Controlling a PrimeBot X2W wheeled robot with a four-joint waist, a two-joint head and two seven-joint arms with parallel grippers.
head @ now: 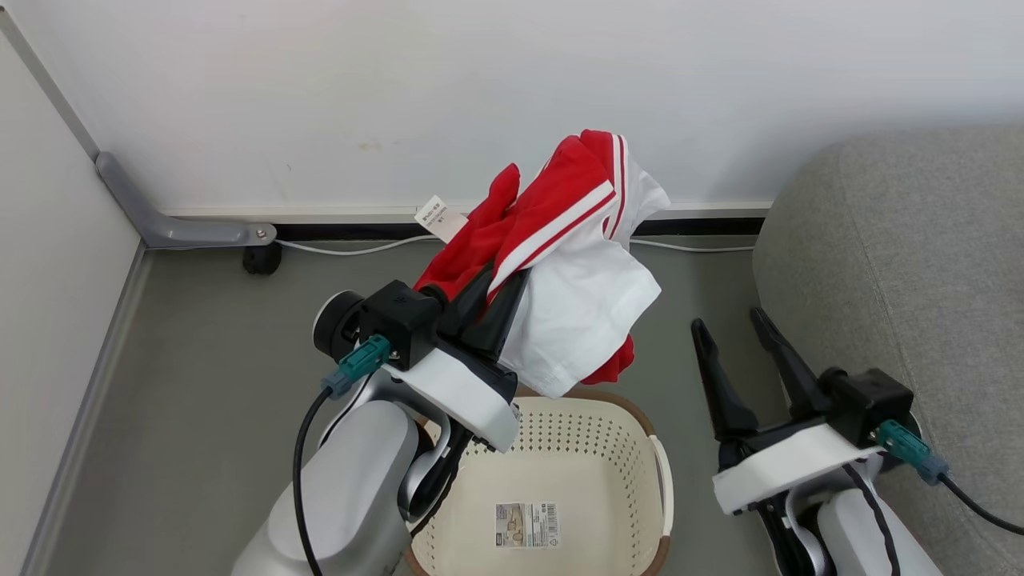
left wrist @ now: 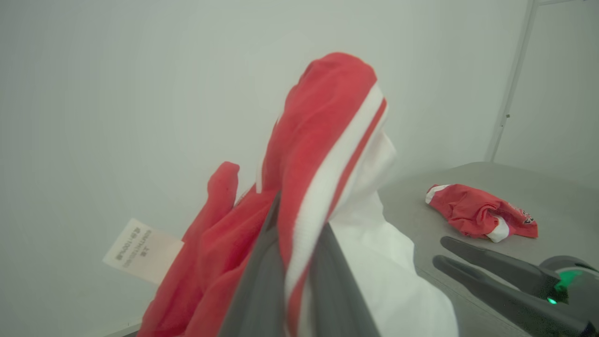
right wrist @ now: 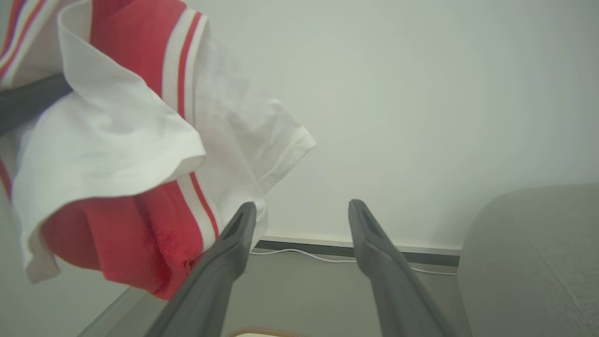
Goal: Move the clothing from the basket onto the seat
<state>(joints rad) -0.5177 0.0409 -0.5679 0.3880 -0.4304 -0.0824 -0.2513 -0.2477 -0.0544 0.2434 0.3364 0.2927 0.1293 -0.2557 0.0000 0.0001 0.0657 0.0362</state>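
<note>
My left jaws pinching the clothing point(head: 576, 264), cloth draped over their tips above the basket point(head: 592, 438), right jaws spread, near the seat point(head: 920, 256)

From where I stand there are two end effectors, the left end effector point(head: 500, 292) and the right end effector point(head: 727, 320). Each has two long dark fingers point(head: 716, 384), four in all, and one teal connector point(head: 364, 360), so two of those. I count two lots of red clothing: one red-and-white bundle point(head: 584, 264) with a single paper tag point(head: 440, 218), and one crumpled red garment point(left wrist: 477, 215) apart from it. Whether the bundle is one piece or more I cannot tell. There is one laundry basket point(head: 592, 448) with one label sticker point(head: 526, 525), one grey sofa point(head: 920, 264), one white cable point(head: 352, 250), one grey bracket point(head: 176, 228) and one black caster point(head: 262, 259).
</note>
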